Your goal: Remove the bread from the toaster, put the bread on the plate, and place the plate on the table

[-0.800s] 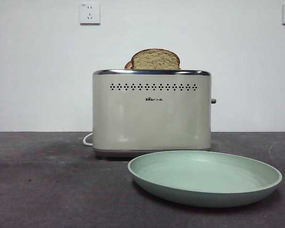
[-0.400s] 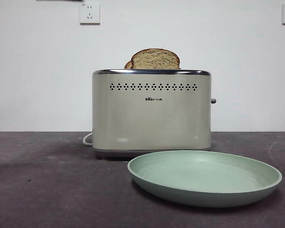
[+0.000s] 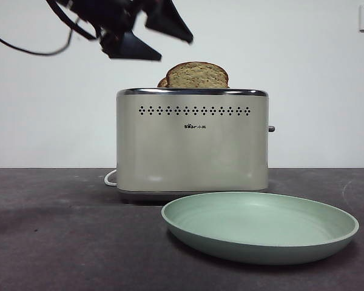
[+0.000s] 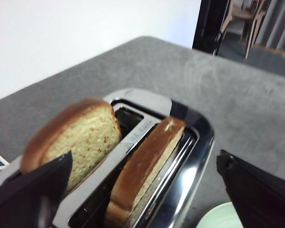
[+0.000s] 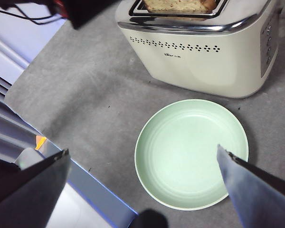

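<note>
Left gripper (image 3: pixel 147 37): I see it up high in the front view, above and just to one side of the toaster's top, jaws spread wide with nothing between them. Its own wrist camera looks down on the slots at a slant.
Right gripper (image 5: pixel 142 190): I have it well above the table, jaws parted wide and empty, looking down on the plate and the toaster's front face.
Bread (image 4: pixel 145 166): standing on edge in the toaster's slot on the plate's side, its rounded brown crust poking above the chrome rim (in the front view (image 3: pixel 198 75) only that top part shows).
Second slice (image 4: pixel 78 137): in the other slot, behind the first, leaning a little; the front view shows just a sliver of it.
Toaster (image 3: pixel 192 142): cream, upright on the table, dot holes and logo facing the front camera, knob on its side.
Plate (image 3: pixel 259 227): pale green, empty, flat on the table just in front of the toaster, not touching it as far as I can tell from the right wrist view (image 5: pixel 192 154).
Table (image 3: pixel 60 242): dark grey, matte.
</note>
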Action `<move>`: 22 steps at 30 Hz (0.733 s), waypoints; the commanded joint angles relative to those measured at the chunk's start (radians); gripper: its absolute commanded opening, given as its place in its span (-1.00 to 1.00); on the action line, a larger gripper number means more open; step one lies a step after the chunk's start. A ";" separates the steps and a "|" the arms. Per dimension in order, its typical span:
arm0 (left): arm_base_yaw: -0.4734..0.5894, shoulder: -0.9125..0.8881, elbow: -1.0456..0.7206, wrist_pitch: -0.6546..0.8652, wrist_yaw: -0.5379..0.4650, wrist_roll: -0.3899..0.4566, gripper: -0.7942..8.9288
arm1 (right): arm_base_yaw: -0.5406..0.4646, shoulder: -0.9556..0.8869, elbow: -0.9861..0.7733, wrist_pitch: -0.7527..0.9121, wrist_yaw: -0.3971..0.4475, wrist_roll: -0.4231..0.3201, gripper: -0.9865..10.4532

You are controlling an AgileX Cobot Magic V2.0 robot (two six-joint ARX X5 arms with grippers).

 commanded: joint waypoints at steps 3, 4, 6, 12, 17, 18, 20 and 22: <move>-0.022 0.056 0.003 0.041 -0.027 0.080 0.25 | 0.002 -0.002 0.002 0.002 0.003 -0.004 0.11; -0.024 0.066 0.003 0.046 -0.039 0.084 0.25 | 0.002 -0.002 0.002 0.002 0.003 -0.004 0.11; -0.030 0.081 0.003 0.048 -0.061 0.084 0.25 | 0.002 -0.002 0.002 0.002 0.003 -0.004 0.11; -0.039 0.102 0.003 0.045 -0.071 0.083 -0.10 | 0.002 -0.002 0.002 0.002 0.005 -0.004 0.11; -0.048 0.102 0.003 0.050 -0.068 0.083 -0.60 | 0.002 -0.001 0.002 0.001 0.006 -0.004 0.11; -0.049 0.102 0.003 0.045 -0.068 0.083 -0.60 | 0.002 -0.002 0.002 0.001 0.006 -0.004 0.11; -0.053 0.102 0.003 0.035 -0.068 0.083 -0.63 | 0.002 -0.002 0.002 -0.003 0.006 -0.004 0.11; -0.056 0.102 0.003 0.027 -0.068 0.083 -0.76 | 0.002 -0.002 0.002 -0.010 0.006 -0.005 0.11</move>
